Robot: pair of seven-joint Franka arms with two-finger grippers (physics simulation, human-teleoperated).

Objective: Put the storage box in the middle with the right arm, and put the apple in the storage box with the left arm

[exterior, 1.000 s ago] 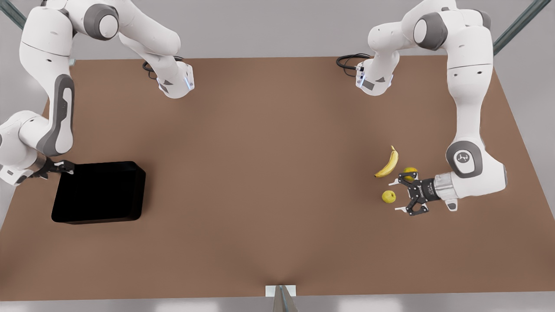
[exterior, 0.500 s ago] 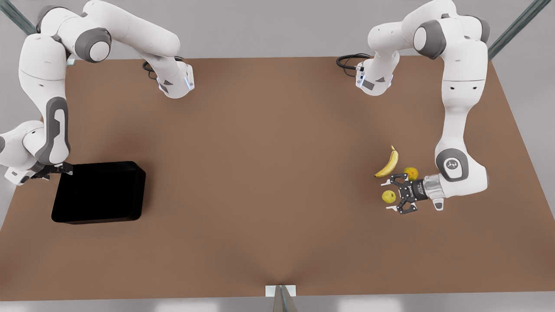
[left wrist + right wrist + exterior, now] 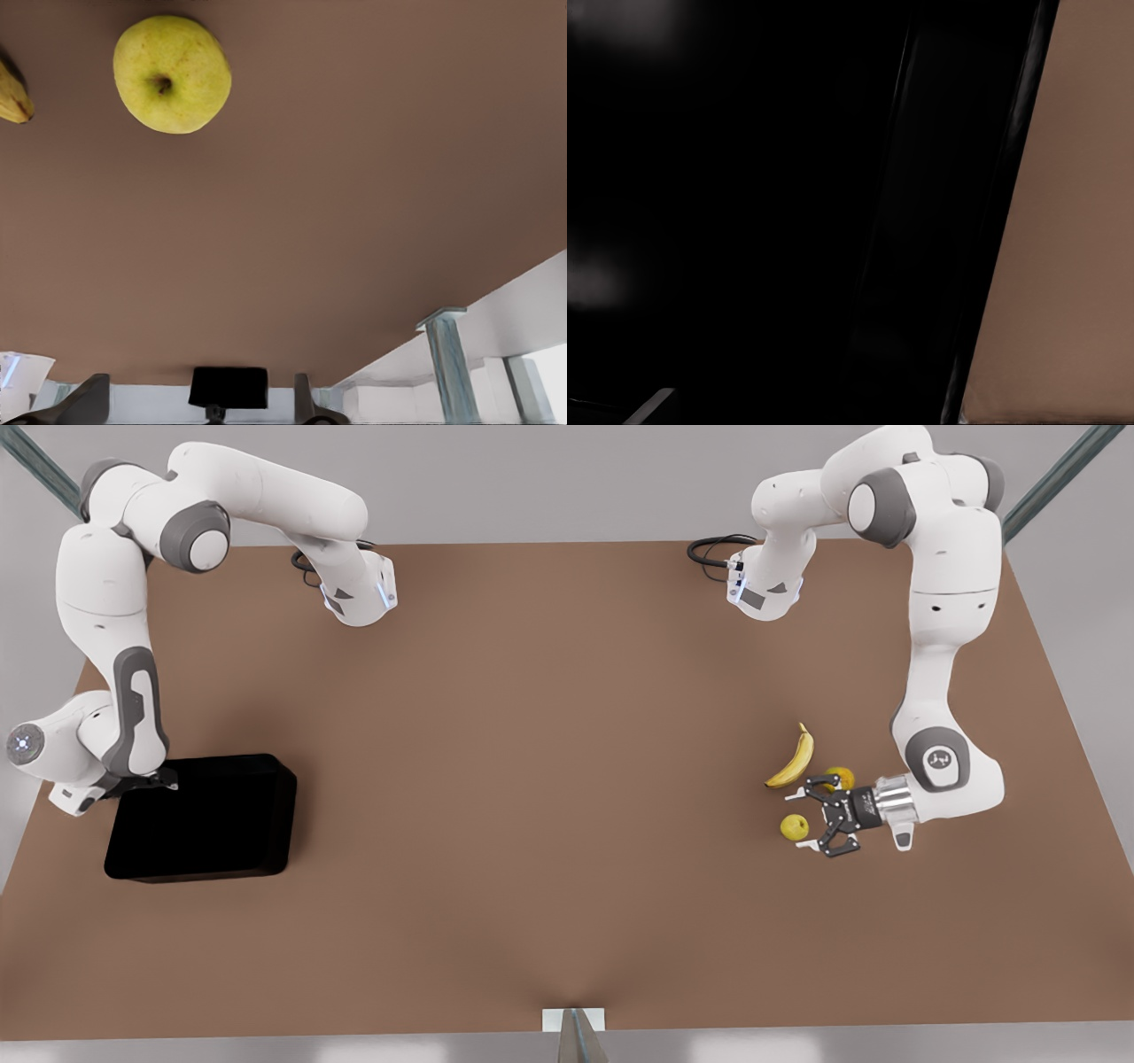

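Hovering left tool (image 3: 803, 819), fingers spread, beside apple (image 3: 794, 827) | right tool (image 3: 152, 781) at storage box (image 3: 204, 819) rim, grip unclear

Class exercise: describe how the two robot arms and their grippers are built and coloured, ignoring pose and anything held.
Both arms are glossy white, rounded segments with grey joint caps and grey side panels. The left arm ends in a silver wrist ring and a black skeletal left gripper with white-tipped jaws. The right arm carries a dark right gripper. Black cables coil at each base.
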